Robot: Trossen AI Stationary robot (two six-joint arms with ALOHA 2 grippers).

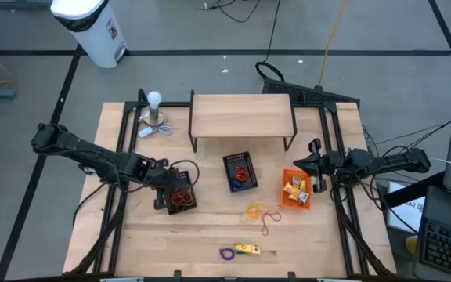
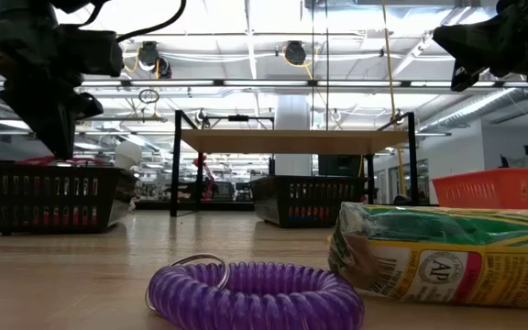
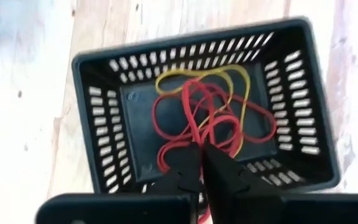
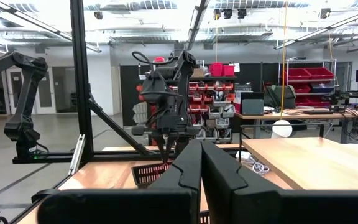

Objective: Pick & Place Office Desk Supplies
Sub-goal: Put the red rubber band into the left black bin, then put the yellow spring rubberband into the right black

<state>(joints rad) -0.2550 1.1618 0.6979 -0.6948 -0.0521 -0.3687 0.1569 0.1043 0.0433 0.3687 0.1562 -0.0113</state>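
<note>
My left gripper (image 1: 168, 186) (image 3: 201, 154) hangs over the left black basket (image 1: 180, 192), shut, with red elastic loops (image 3: 191, 118) running up to its fingertips. Red and yellow loops (image 3: 229, 81) lie on that basket's floor. Loose on the table lie yellow-orange loops (image 1: 254, 210), a reddish loop (image 1: 268, 225), a purple coil (image 1: 227, 253) (image 2: 255, 293) and a yellow packet (image 1: 247, 250) (image 2: 447, 252). My right gripper (image 1: 312, 164) (image 4: 201, 155) is shut, holds nothing and hovers beside the orange basket (image 1: 296, 189). My left gripper pinches the red loops where their strands (image 3: 194, 142) gather at its fingertips, coming from above and pointing down into the basket. The loops spread out below onto the basket floor. Whether it has one loop or several, I cannot tell.
A middle black basket (image 1: 241, 171) holds blue and red items. The orange basket holds yellow packets. A low wooden shelf (image 1: 241, 116) stands at the far side, with a white ball-topped stand (image 1: 155, 110) to its left. Bare wood lies toward the near edge (image 1: 171, 243).
</note>
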